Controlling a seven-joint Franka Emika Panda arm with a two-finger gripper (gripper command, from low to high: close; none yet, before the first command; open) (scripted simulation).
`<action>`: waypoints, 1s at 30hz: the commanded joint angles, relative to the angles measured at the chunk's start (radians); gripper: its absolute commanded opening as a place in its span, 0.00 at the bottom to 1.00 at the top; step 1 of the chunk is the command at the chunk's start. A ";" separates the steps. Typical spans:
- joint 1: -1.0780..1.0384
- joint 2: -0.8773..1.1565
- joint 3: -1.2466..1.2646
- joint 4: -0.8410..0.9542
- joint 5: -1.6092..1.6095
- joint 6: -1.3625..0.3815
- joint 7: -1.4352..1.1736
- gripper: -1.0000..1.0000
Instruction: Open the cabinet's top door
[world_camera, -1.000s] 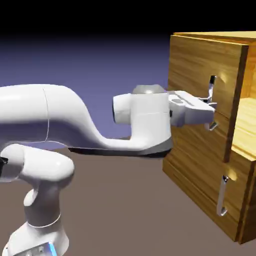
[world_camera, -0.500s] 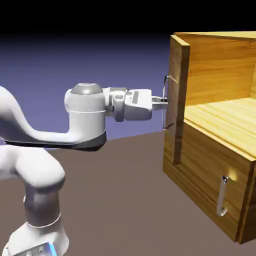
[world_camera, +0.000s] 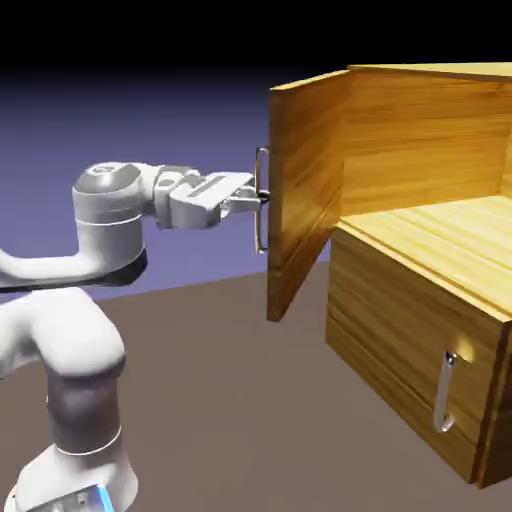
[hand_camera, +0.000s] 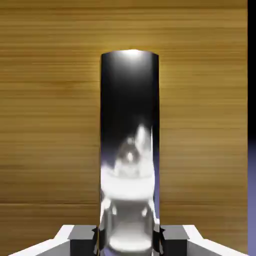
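The golden-brown wood cabinet (world_camera: 420, 150) stands at the exterior view's right. Its top door (world_camera: 305, 190) is swung far out to the left, and the upper compartment behind it lies open. My gripper (world_camera: 258, 198) is shut on the door's vertical silver handle (world_camera: 262, 200), about at its middle. In the hand view the handle (hand_camera: 129, 150) fills the centre as a dark, shiny bar between my fingertips (hand_camera: 80, 239), with the door's wood grain (hand_camera: 50, 100) behind it. The lower door (world_camera: 410, 370) is closed.
The lower door's silver handle (world_camera: 446, 392) hangs at the lower right. My white arm (world_camera: 60, 330) rises along the exterior view's left side. Brown tabletop (world_camera: 240, 420) stretches between the arm and the cabinet.
Over the last second the gripper has pulled back to the exterior view's left with the handle in it. The top door has swung from slightly ajar to wide open.
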 joint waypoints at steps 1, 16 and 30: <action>0.009 -0.005 0.036 0.000 0.039 -0.027 -0.005 0.00; 0.037 0.135 0.580 0.181 0.554 -0.446 0.015 0.00; -0.346 0.343 1.024 0.663 0.868 -0.866 0.045 0.00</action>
